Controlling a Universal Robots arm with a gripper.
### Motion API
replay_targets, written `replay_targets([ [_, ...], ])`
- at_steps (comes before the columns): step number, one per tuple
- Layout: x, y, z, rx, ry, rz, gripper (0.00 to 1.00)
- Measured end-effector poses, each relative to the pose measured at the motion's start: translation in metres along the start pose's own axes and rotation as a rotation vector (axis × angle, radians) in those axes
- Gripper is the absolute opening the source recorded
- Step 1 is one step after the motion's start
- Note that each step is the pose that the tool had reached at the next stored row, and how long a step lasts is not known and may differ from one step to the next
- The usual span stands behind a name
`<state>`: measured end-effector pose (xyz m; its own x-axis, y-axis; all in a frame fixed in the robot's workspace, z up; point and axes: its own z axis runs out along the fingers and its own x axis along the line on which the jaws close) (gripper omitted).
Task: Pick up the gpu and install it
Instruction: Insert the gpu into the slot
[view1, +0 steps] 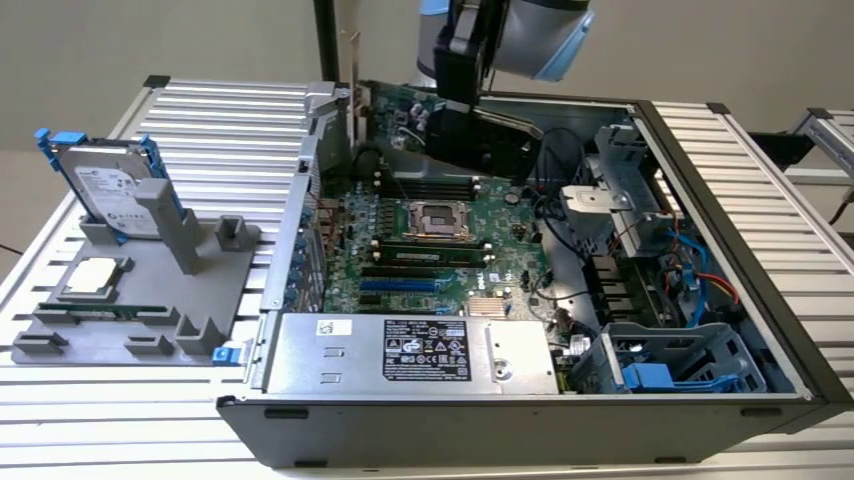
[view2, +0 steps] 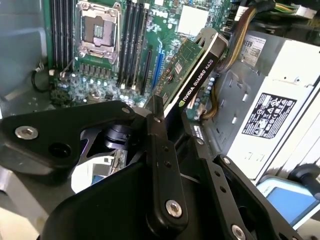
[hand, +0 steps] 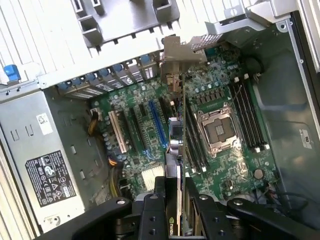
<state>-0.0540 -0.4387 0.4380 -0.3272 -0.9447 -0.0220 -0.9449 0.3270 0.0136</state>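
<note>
The pincer (view2: 172, 116) is clamping the gpu (view2: 197, 65) on edge, holding it upright over the motherboard (hand: 227, 165) inside the case (view1: 534, 440), likely lining its bracket (hand: 177, 52) up with the rear slots.

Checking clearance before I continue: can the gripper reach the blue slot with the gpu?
Probably yes: the gripper holds the gpu above the open case, and the blue slot looks bare, no cables across it.

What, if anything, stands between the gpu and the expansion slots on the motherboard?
Nothing visible. The gripper holds the gpu over the motherboard, and the expansion slots below it lie bare.
</note>
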Motion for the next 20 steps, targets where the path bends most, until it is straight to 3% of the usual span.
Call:
replay_targets([
  [20,0.0000,0.0000,-0.0001,-0.0045,0.0029,-0.206,0.00],
])
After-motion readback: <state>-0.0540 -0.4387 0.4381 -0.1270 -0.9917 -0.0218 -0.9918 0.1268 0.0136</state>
